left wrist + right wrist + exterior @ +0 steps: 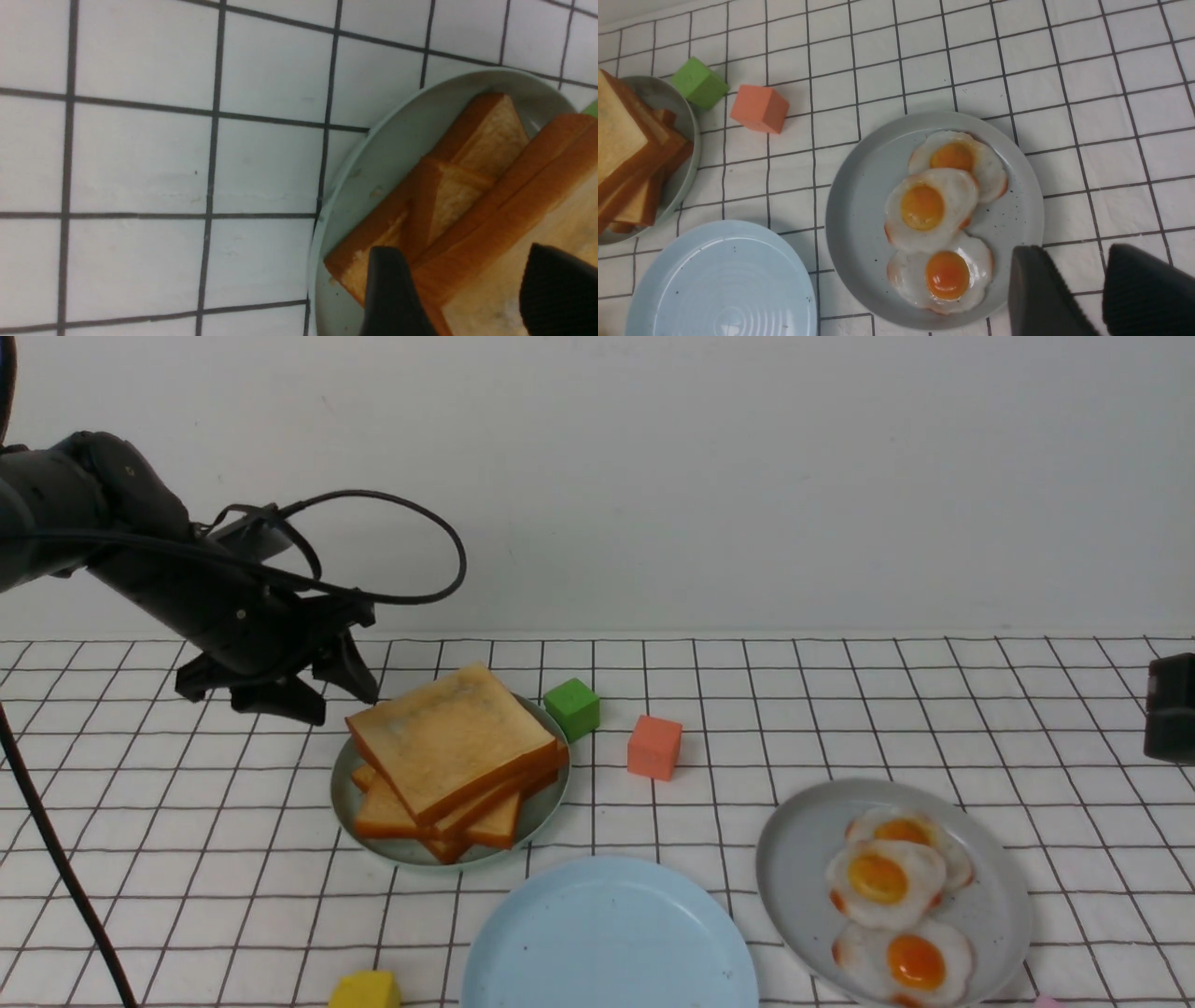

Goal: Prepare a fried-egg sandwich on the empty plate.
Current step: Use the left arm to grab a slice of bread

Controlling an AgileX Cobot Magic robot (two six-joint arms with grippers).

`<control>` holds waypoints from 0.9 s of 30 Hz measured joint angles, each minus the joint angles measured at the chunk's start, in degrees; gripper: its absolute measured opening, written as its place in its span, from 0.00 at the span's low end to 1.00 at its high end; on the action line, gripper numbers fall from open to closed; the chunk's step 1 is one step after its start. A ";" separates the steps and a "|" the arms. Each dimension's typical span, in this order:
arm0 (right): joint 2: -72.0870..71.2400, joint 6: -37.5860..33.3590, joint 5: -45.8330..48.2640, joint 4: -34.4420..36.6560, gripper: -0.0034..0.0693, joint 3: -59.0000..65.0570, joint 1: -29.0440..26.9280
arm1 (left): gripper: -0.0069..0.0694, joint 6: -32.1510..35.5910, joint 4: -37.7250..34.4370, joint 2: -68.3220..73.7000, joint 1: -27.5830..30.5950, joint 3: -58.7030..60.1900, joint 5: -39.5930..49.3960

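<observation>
Toast likely comes first. Front view: left gripper (341,707) hangs at the far-left corner of the toast pile (453,737); the empty plate (607,933) lies bare, near centre. Left wrist view: jaws wide, either side of the edge of the top slice (495,284); pinch only that one. Right wrist view: right gripper (1104,289) narrow, empty, by the egg plate (859,224).

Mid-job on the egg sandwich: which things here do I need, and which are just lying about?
Needed: blue plate, toast on the green plate, eggs on the grey plate.
Lying about: green cube, orange cube, yellow cube.
</observation>
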 joint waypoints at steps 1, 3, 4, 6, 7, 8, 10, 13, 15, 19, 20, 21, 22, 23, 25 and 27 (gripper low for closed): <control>0.00 -0.47 0.06 0.00 0.38 0.00 0.00 | 0.60 0.12 0.00 0.56 0.00 -0.06 0.15; 0.00 -0.99 0.13 0.00 0.38 0.00 0.00 | 0.60 0.20 -0.20 1.18 0.00 -0.06 0.29; 0.00 -1.45 0.13 0.00 0.38 0.00 0.00 | 0.60 0.20 -0.46 1.32 0.00 -0.06 0.29; 0.00 -1.79 0.13 0.00 0.38 0.00 0.00 | 0.59 0.20 -1.19 1.35 0.11 -0.06 0.29; 0.00 -1.91 0.13 0.00 0.38 0.00 0.00 | 0.58 0.20 -1.55 1.35 0.11 -0.06 0.29; 0.00 -1.91 0.13 0.00 0.38 0.00 0.00 | 0.57 0.20 -1.74 1.35 0.11 -0.11 0.29; 0.00 -1.95 0.17 0.00 0.38 0.00 0.00 | 0.54 0.20 -2.05 1.35 0.15 -0.11 0.29; 0.00 -1.95 0.17 0.00 0.38 0.00 0.00 | 0.45 0.34 -2.48 1.35 0.15 -0.11 0.31; 0.00 -1.95 0.17 0.00 0.38 0.00 0.00 | 0.39 0.72 -2.62 1.35 0.15 -0.11 0.31; 0.00 -1.95 0.63 0.00 0.38 0.00 0.00 | 0.17 2.64 -2.80 1.35 0.15 -0.12 0.59; 0.00 -1.95 0.63 0.00 0.38 0.00 0.00 | 0.13 2.90 -2.80 1.35 0.15 -0.12 0.75; 0.00 -1.95 0.63 0.00 0.38 0.00 0.00 | 0.09 3.41 -2.80 1.35 0.15 -0.17 0.89; 0.00 -1.95 0.70 0.00 0.38 0.00 0.00 | 0.08 3.88 -2.80 1.35 0.15 -0.17 0.96; 0.00 -1.95 0.76 0.00 0.38 0.00 0.00 | 0.07 4.42 -2.80 1.35 0.15 -0.17 1.07; 0.00 -1.95 0.76 -0.07 0.38 0.00 0.00 | 0.07 5.20 -2.80 1.35 0.15 -0.17 1.33; 0.00 -1.95 0.76 -0.06 0.38 0.00 0.00 | 0.07 6.06 -2.80 1.28 0.15 -0.17 1.45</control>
